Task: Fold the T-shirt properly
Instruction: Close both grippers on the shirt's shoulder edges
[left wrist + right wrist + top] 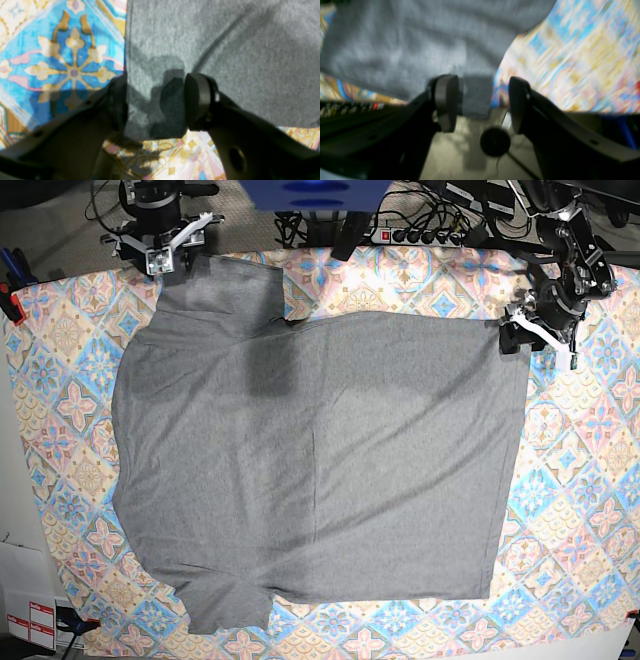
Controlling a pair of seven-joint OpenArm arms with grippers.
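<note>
The grey T-shirt (320, 450) lies spread flat on the patterned tablecloth (590, 460), one sleeve at the far left and one at the near left. My left gripper (515, 332) is at the shirt's far right corner. In the left wrist view its jaws stand open (157, 100) with that corner of the T-shirt (225, 50) lying between them. My right gripper (175, 260) is at the far left sleeve. Its jaws are also open (481, 103), and an edge of the grey T-shirt (407, 37) lies below them, blurred.
A power strip (420, 232) and cables run along the back edge. A red clamp (10, 305) grips the cloth at the left edge. The right wrist view shows the floor (460, 150) beyond the table edge, with a dark round object (495, 141).
</note>
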